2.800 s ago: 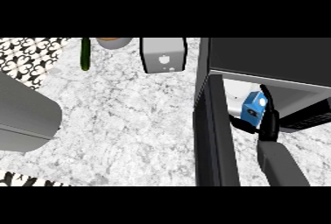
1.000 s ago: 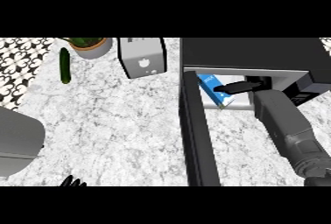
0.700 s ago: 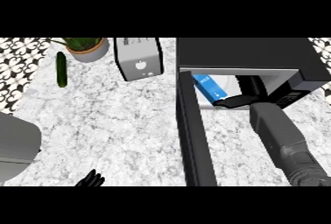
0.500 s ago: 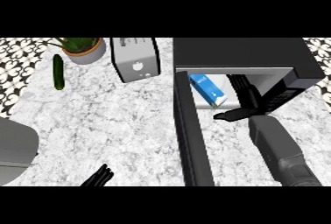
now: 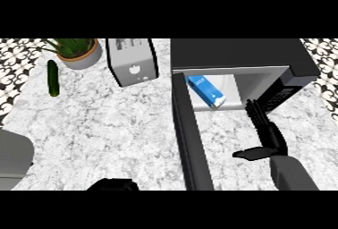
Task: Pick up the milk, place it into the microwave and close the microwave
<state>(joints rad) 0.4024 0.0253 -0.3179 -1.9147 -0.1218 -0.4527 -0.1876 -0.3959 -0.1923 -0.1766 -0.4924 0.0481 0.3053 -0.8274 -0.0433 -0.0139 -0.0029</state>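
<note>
The blue milk carton (image 5: 206,91) lies tilted inside the open microwave (image 5: 238,56), at the left of its white cavity. The microwave's dark door (image 5: 188,134) swings out toward me, edge-on. My right hand (image 5: 264,129) is out in front of the cavity, apart from the carton, fingers straight and pointing at the opening, thumb out to the left, holding nothing. My left hand (image 5: 113,185) shows only as a dark shape at the lower edge, left of the door.
A silver toaster (image 5: 133,62) stands left of the microwave. A potted plant (image 5: 76,51) and a green cucumber (image 5: 52,78) sit at the back left. A grey object (image 5: 13,159) is at the left edge on the marble counter (image 5: 105,129).
My right hand has let go of the milk carton and drawn back out of the microwave toward me. My left hand has risen into view at the lower edge.
</note>
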